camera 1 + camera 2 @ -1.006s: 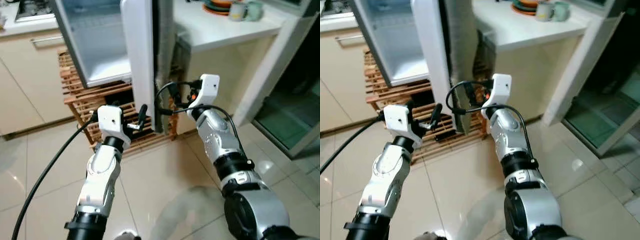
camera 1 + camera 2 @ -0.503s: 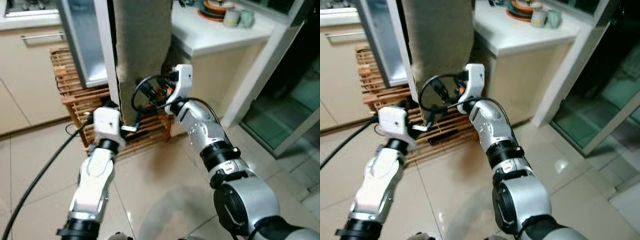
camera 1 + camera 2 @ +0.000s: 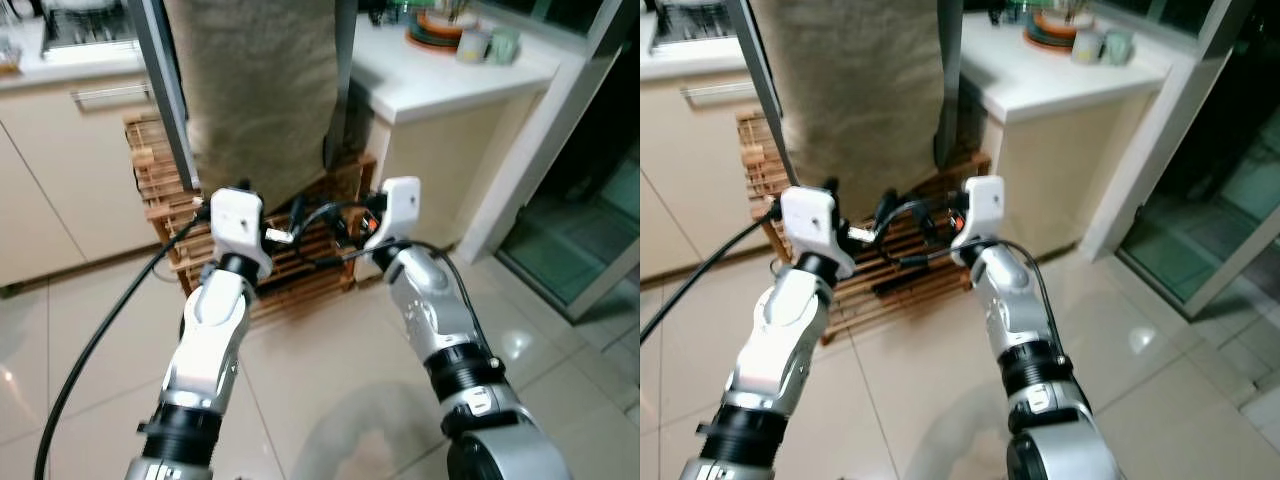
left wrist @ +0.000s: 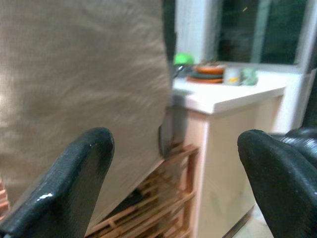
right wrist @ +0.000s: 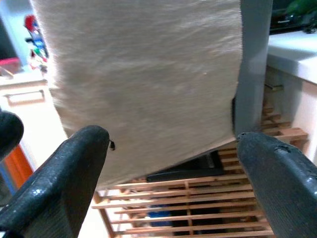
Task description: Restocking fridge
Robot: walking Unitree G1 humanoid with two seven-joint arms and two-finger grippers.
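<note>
The fridge [image 3: 265,90] stands on a wooden slatted rack [image 3: 160,200], its door nearly shut and its front covered by a beige cloth [image 5: 143,74]. Both arms are raised side by side just in front of the door's lower edge. My left gripper [image 3: 292,218] is open with nothing between its fingers [image 4: 74,183]. My right gripper [image 3: 345,225] is close beside it, also open, its fingers [image 5: 282,178] spread in front of the cloth and the dark edge of the door [image 5: 255,64]. Neither gripper touches the door.
A white counter [image 3: 450,80] to the right of the fridge carries stacked plates [image 3: 440,20] and mugs [image 3: 490,45]. Cream cabinets with a bar handle [image 3: 110,95] are on the left. A glass door [image 3: 600,230] is at the far right. A black cable [image 3: 90,350] trails from the left arm.
The fridge door has swung from open to nearly shut, hiding the interior. My right gripper has come away from the door's edge and dropped lower. The camera has also shifted.
</note>
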